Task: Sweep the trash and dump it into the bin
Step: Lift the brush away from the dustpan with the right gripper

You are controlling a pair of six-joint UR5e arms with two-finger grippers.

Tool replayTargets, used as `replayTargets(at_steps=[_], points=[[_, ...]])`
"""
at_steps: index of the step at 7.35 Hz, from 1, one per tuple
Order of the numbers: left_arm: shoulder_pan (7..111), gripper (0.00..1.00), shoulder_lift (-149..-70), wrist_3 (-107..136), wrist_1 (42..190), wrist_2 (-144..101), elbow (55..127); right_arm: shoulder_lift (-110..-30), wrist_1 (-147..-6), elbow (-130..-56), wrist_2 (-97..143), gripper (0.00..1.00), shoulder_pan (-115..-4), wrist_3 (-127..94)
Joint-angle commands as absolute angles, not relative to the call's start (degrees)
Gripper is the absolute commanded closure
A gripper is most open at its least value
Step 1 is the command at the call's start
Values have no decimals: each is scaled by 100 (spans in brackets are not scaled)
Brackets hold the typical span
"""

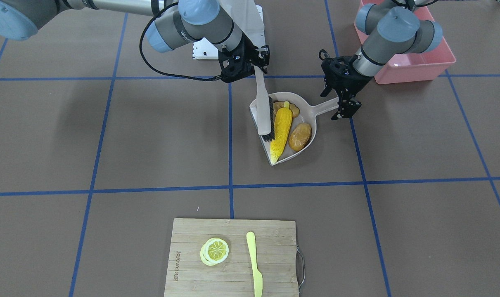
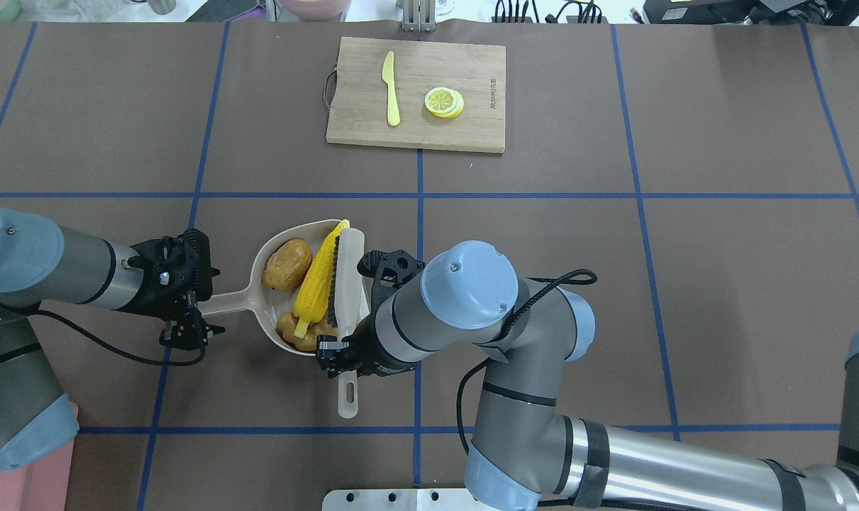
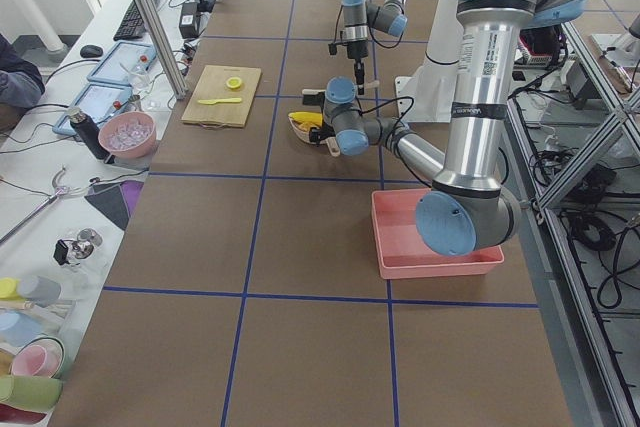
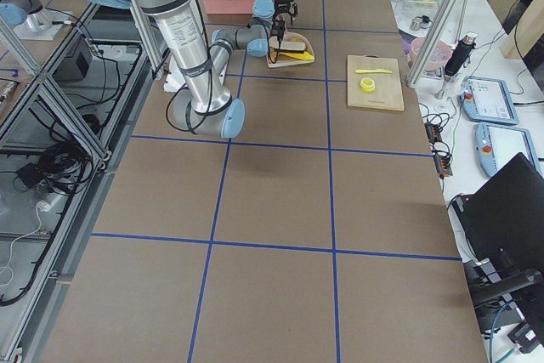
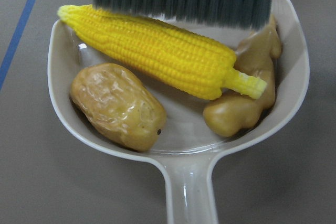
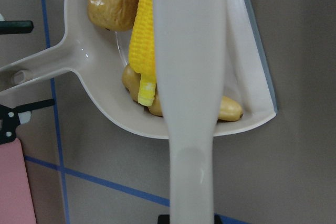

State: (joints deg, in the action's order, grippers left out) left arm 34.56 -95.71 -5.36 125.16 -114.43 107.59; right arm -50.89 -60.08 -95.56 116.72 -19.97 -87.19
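The beige dustpan (image 1: pixel 309 113) lies on the table and holds the trash: the yellow corn cob (image 1: pixel 282 130), the brown potato (image 1: pixel 300 136) and the tan ginger root (image 1: pixel 293 109). My right gripper (image 2: pixel 344 355) is shut on the handle of a white brush (image 2: pixel 347 277). The brush's dark bristles hover above the corn inside the pan. My left gripper (image 2: pixel 206 304) is open, its fingers either side of the end of the dustpan handle (image 6: pixel 31 69) without touching it. The pink bin (image 1: pixel 415 62) stands on the table behind my left arm, apart from the dustpan.
A wooden cutting board (image 1: pixel 233 258) at the table's far side carries a lemon slice (image 1: pixel 214 251) and a pale yellow plastic knife (image 1: pixel 254 264). Blue tape lines cross the brown table. Bowls, cups and electronics sit on the side bench in the exterior left view.
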Motion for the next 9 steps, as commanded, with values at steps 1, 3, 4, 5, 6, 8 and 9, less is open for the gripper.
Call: replayTargets(at_steps=[1, 3, 4, 5, 6, 8, 9], points=[[3454, 27, -9571, -300, 12516, -11505, 10749, -5413, -6073, -10036, 11926, 100, -2222, -8728], [3454, 44, -9563, -290, 12498, -11566, 10740, -5694, -6415, -10501, 12443, 100, -2678, -8649], [3454, 48, -9563, -281, 12481, -11619, 10740, -5991, -6425, -10799, 12593, 100, -3003, -8640], [3454, 56, -9562, -90, 12480, -11671, 10749, -6220, -6581, -11011, 12725, 100, -3336, -8587], [3454, 64, -9562, -53, 12480, -11689, 10766, -6458, -6618, -11161, 12787, 100, -3601, -8413], [3454, 77, -9562, -53, 12480, -11698, 10767, -6836, -6731, -11232, 12806, 100, -4076, -7922], [3454, 79, -9554, -88, 12480, -11707, 10767, -7012, -7194, -11459, 12797, 100, -4304, -7362]])
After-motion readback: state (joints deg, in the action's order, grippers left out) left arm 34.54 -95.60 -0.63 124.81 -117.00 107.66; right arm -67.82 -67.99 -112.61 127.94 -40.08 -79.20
